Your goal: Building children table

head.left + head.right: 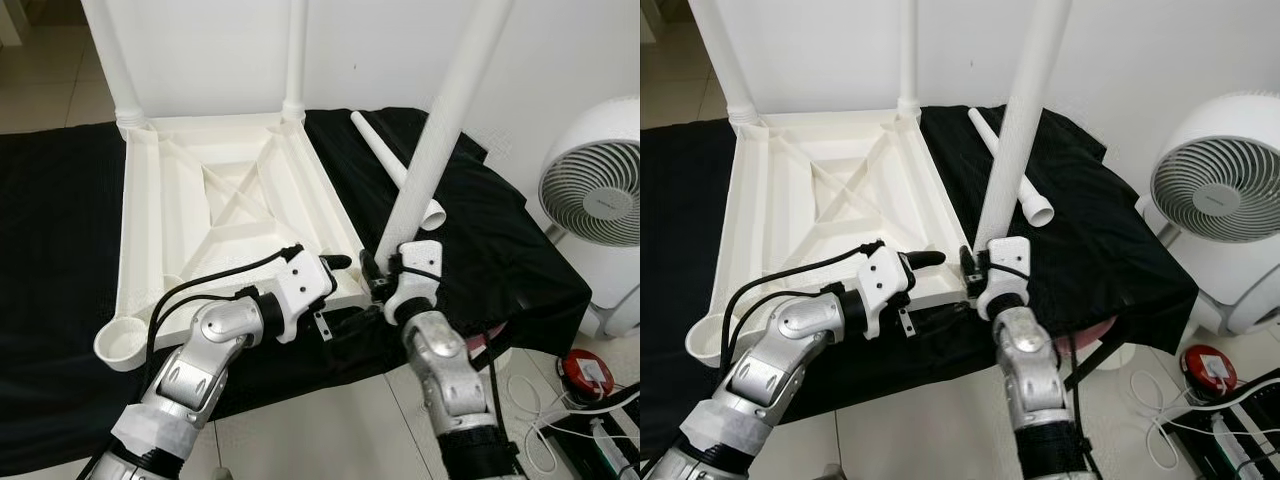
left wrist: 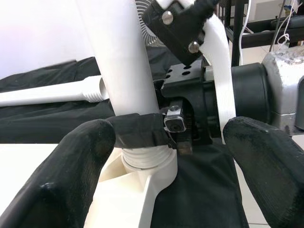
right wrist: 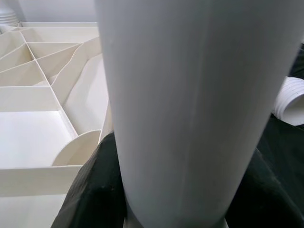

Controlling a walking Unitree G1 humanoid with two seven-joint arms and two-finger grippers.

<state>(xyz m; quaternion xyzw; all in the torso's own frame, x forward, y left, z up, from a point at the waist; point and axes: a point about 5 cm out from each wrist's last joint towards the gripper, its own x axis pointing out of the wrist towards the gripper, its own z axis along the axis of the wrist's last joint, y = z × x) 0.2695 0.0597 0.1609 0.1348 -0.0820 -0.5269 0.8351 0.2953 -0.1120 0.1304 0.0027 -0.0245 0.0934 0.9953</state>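
The white tabletop (image 1: 230, 215) is lying upside down on a black cloth (image 1: 470, 230) in the centre of the frame, ribbed underside up, so that its corner sockets are facing up to take the legs. Two legs (image 1: 293, 55) are already standing in the far corners at the upper left. A third leg (image 1: 450, 110) is rising steeply from the near right corner socket (image 2: 147, 175) toward the top of the frame, and the right gripper (image 1: 385, 272) is clamping it low down, jaws closed around the tube just above the socket, probably so the threaded end stays lined up while it is being seated. The left gripper (image 1: 335, 265) is waiting just beside that same corner, its fingers (image 2: 71, 175) spread apart on either side of the joint, seemingly ready to steady it. The left wrist view suggests the thread is still partly showing above the socket, though that is hard to confirm. A fourth leg (image 1: 395, 165) is lying on the cloth right of the tabletop, kept within reach for the empty near left socket (image 1: 125, 342). A fan (image 1: 595, 190) is standing at the right edge.
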